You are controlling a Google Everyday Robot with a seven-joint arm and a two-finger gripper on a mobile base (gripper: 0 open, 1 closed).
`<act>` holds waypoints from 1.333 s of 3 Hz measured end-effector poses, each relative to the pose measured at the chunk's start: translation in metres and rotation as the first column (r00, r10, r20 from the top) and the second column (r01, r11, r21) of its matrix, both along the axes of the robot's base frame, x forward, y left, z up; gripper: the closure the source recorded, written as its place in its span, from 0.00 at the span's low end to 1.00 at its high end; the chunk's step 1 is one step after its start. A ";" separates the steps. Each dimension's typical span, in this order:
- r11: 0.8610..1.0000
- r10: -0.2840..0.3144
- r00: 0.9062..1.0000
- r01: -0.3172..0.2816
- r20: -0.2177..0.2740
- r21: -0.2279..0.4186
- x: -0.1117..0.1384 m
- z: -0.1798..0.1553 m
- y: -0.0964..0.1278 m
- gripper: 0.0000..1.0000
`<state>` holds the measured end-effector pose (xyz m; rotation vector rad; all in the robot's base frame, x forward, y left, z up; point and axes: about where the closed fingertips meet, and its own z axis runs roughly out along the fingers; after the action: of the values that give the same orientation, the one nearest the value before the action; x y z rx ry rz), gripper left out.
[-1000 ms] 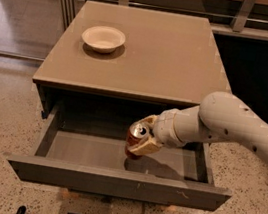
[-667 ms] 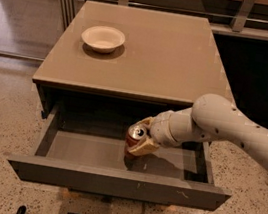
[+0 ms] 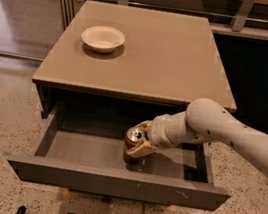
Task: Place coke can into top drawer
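Hidden: the lower body of the coke can (image 3: 133, 134) sits behind the tan fingers (image 3: 142, 149) of the claw (image 3: 136, 141); the drawer's back is lost in shadow; the arm (image 3: 221, 130) runs off the right edge.
Coke can: red-brown, silver top tilted toward the camera, lettering unreadable.
Where: inside the open top drawer (image 3: 117, 182), right of middle, low over its floor; contact cannot be told.
Claw: pinching the can from both sides.
Table (image 3: 182, 61): white bowl (image 3: 103, 38) at back left.
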<state>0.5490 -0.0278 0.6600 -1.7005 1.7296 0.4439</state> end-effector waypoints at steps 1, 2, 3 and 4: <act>1.000 -0.009 1.000 0.009 -0.017 0.008 0.002 -0.012 0.000 1.00; 1.000 -0.009 1.000 0.009 -0.017 0.008 0.002 -0.012 0.000 0.81; 1.000 -0.009 1.000 0.009 -0.017 0.008 0.002 -0.012 0.000 0.58; 1.000 -0.009 1.000 0.009 -0.017 0.008 0.002 -0.012 0.000 0.35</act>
<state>0.5513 -0.0274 0.6479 -1.6870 1.7448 0.4621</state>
